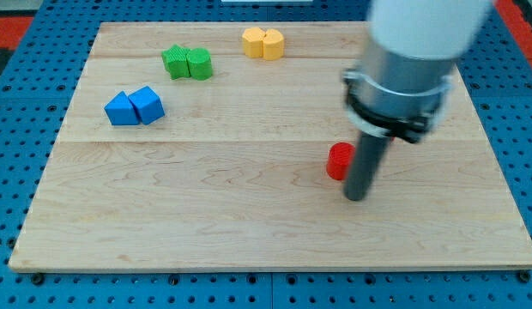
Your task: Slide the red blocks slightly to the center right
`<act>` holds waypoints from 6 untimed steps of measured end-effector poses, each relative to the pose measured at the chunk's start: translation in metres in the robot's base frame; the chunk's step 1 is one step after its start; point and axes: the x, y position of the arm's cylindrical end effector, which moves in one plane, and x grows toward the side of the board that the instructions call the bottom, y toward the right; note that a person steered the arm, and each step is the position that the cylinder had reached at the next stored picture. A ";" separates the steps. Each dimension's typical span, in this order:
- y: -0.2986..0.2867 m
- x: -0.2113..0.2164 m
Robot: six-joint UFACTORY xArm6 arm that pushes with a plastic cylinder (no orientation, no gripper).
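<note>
One red block (339, 161), roundish, lies on the wooden board right of centre; its right side is hidden behind the rod. My tip (357, 196) rests on the board just right of and slightly below the red block, close to or touching it. A sliver of a second red block shows just right of the rod; the arm hides the rest.
Two blue blocks (134, 107) sit together at the view's left. Two green blocks (187, 63) sit together at the upper left. Two yellow blocks (263, 43) sit together at the top centre. The wooden board (206, 215) lies on a blue perforated surface.
</note>
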 end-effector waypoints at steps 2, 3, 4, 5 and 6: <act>0.060 -0.059; 0.042 -0.037; 0.011 -0.023; 0.009 -0.022; 0.010 -0.022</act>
